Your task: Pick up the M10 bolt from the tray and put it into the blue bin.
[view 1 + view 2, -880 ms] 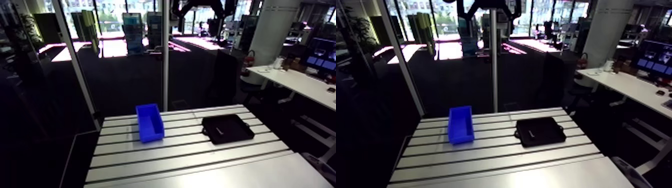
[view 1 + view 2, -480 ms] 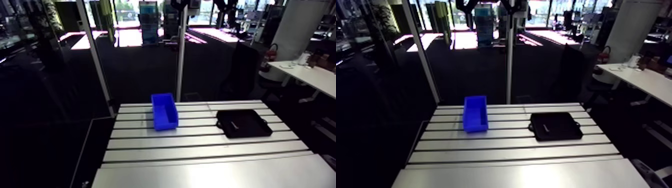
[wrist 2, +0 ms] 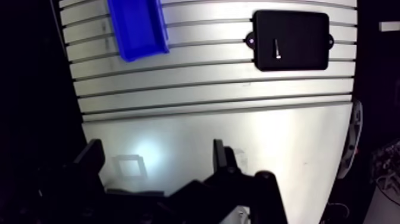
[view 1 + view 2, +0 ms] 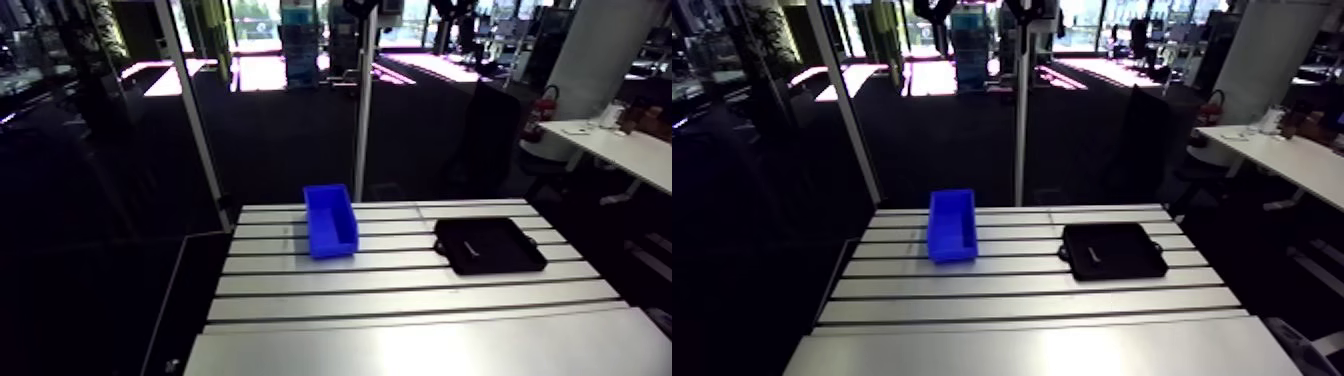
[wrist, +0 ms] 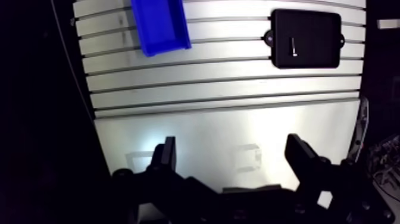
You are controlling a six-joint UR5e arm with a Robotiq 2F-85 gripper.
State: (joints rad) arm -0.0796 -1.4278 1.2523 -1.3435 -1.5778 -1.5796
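Note:
A small silvery bolt (image 5: pixel 293 46) lies in the black tray (image 5: pixel 321 27), which sits on the slotted table far ahead of the gripper and to its right. The blue bin (image 5: pixel 159 24) stands on the same table, ahead and to the left, with nothing visible inside it. My gripper (image 5: pixel 232 156) hovers high over the smooth front part of the table, open, with nothing between its fingers (image 5: pixel 165 156). In the arm view the blue bin (image 4: pixel 331 220) and the tray (image 4: pixel 490 245) stand side by side, a gap of bare table between them.
The slotted aluminium table (image 4: pixel 400 290) ends in a smooth plate (image 5: pixel 226 131) under the gripper. A vertical metal post (image 4: pixel 365 100) rises behind the bin at the table's back edge. Dark floor drops away beyond the table's left edge.
The arm view has turned and shifted, so the camera moved. The bin, tray and bolt stay where they were on the table.

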